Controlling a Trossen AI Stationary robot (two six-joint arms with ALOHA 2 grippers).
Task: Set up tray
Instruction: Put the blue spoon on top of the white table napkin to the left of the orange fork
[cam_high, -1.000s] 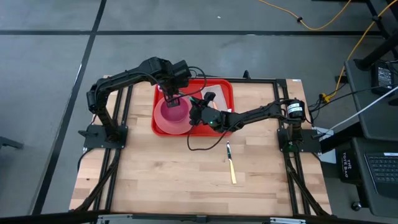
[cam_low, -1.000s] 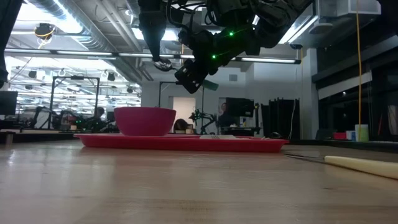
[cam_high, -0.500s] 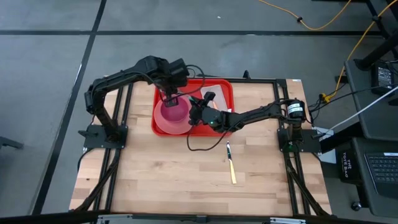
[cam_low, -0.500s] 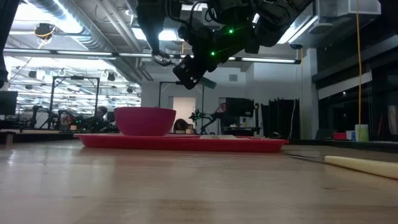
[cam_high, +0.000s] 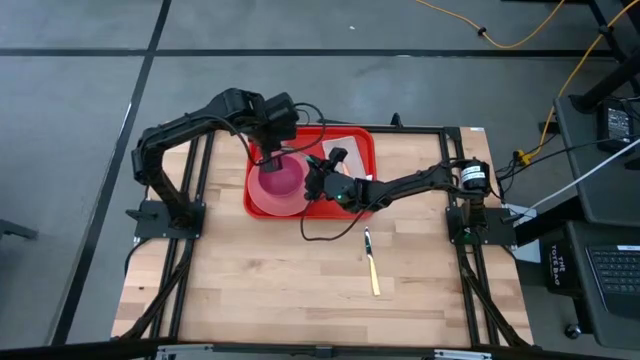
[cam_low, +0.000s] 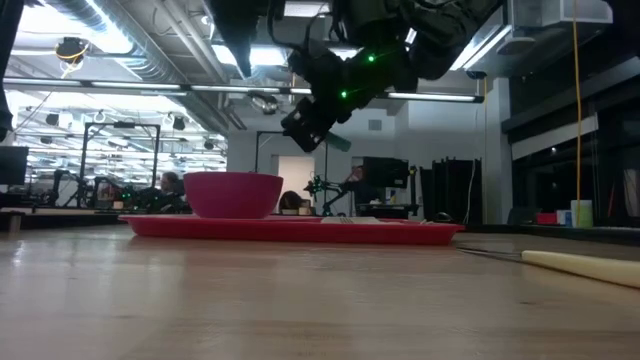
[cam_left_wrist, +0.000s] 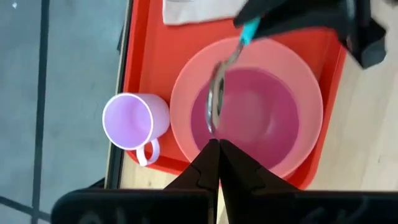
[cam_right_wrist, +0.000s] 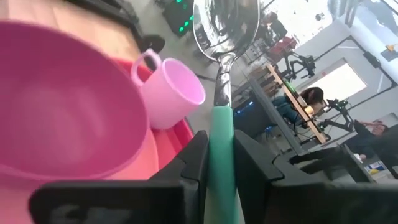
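The red tray (cam_high: 360, 150) lies at the table's far side. On it sits a round pink plate (cam_left_wrist: 305, 124) with a darker pink bowl (cam_high: 280, 180) on top; a lilac cup (cam_left_wrist: 127, 121) stands beside the plate. My right gripper (cam_high: 318, 182) hovers over the bowl's right rim, shut on a spoon (cam_left_wrist: 216, 99) with a teal handle. The spoon's metal bowl (cam_low: 265, 101) hangs in the air above the pink bowl (cam_low: 232, 193). My left gripper (cam_left_wrist: 214, 149) is shut and holds nothing, higher up over the plate's far-left edge (cam_high: 270, 152). My right gripper pinches the spoon's teal handle (cam_right_wrist: 221, 134) between its two fingers (cam_right_wrist: 196, 155), coming from the table's right. The fingers lie along the handle, and the metal end (cam_right_wrist: 224, 25) sticks out past the fingertips toward the left arm. The spoon is lifted clear above the pink bowl.
A white napkin (cam_high: 340, 143) lies at the tray's far right part. A utensil with a pale yellow handle (cam_high: 372, 268) rests on the bare wood right of the table's middle, also visible in the low view (cam_low: 580, 266). The near half of the table is open wood.
My left gripper has risen away from the spoon's metal end and drawn back a little toward the table's far-left corner. The right gripper has kept the spoon above the bowl with only a slight bob.
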